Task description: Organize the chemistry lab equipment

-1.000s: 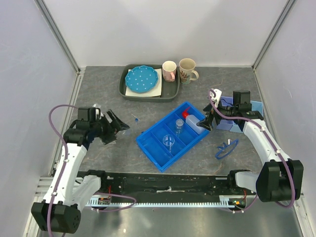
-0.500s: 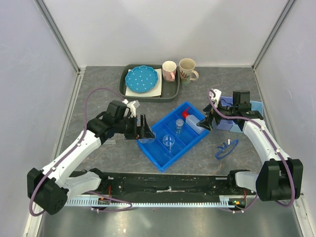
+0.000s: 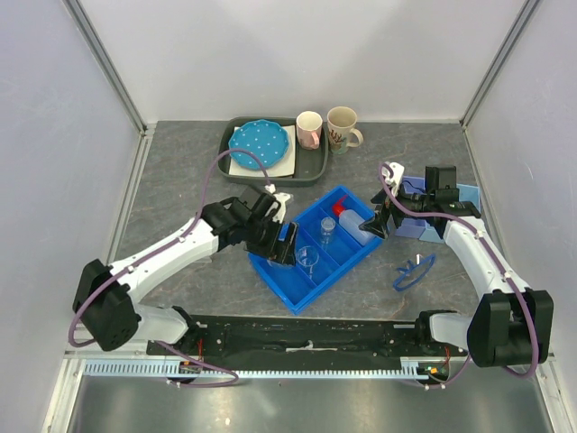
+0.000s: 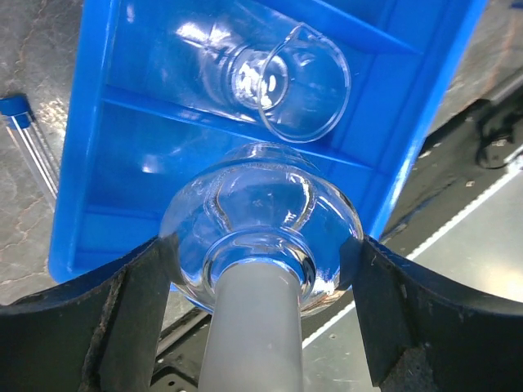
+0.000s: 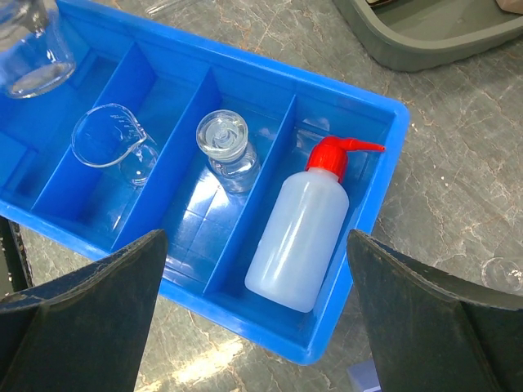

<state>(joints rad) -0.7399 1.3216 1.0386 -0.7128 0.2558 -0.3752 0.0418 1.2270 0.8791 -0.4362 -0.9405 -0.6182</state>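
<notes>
Left tool (image 4: 261,273) is clenched on the round glass flask (image 4: 261,208), which hangs over the blue divided tray's (image 4: 441,106) end compartment, beside the beaker's (image 4: 304,82). Right tool (image 5: 255,278) is released above the tray's squeeze bottle (image 5: 298,237) end. Risk: an off-centre release strikes the divider or the beaker and chips the glass.

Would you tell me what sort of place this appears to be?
Likely a walled robot test cell staged as a chemistry bench: blue tray, squeeze bottle, glass beaker.
</notes>
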